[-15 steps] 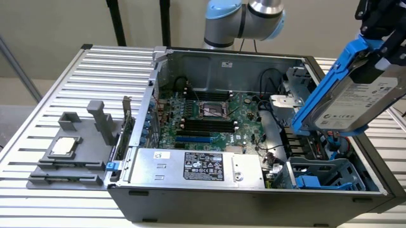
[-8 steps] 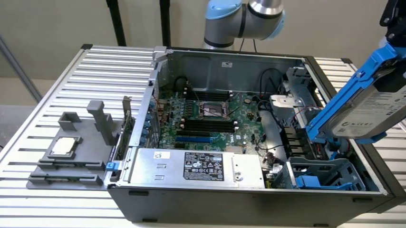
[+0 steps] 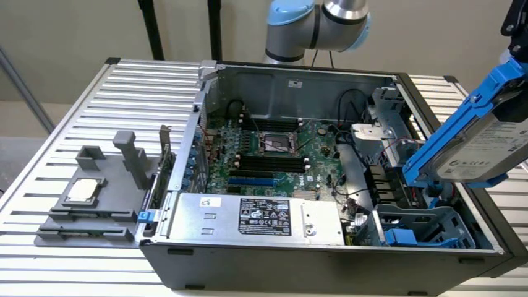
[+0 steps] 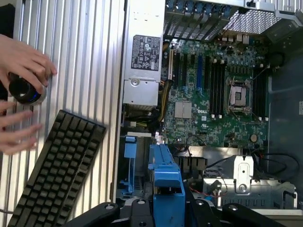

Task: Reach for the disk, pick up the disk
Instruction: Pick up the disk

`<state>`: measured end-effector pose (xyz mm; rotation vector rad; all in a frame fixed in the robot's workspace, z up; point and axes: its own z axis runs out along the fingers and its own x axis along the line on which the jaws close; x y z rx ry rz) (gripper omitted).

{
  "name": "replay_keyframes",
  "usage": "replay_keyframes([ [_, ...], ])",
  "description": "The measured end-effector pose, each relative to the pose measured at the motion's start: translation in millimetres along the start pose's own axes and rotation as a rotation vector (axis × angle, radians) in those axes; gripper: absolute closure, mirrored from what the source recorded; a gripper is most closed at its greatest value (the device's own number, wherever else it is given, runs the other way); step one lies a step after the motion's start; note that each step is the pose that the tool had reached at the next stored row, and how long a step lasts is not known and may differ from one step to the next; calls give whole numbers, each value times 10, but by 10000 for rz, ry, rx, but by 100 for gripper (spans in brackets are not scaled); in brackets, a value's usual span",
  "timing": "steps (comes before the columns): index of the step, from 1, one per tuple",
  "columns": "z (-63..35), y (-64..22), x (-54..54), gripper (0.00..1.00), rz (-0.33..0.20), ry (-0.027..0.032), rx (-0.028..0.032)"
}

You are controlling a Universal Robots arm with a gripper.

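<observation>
Above open computer case (image 3: 247,260), at exterior view's right, gripper (image 4: 166,208) holds disk (image 3: 483,145) aloft, tilted, jaws closed on blue rails. Pick-up step looks done; next calls for steady carry.

We see a ribbed, silver slatted metal bench (image 3: 74,117) carrying an open grey computer case (image 3: 330,260), a grey plastic fixture (image 3: 99,204) and a black keyboard (image 4: 59,170).

The open computer case (image 3: 330,185) is seen by the exterior view from above and in front, at moderate range. It is looked down on from close overhead by the wrist view. The motherboard (image 4: 213,90) and power supply (image 4: 144,56) — both are shared.
</observation>
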<state>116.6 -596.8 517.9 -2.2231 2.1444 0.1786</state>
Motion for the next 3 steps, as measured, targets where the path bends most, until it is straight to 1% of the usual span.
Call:
replay_keyframes([
  [3, 0, 0, 0, 67, 0, 0, 0],
])
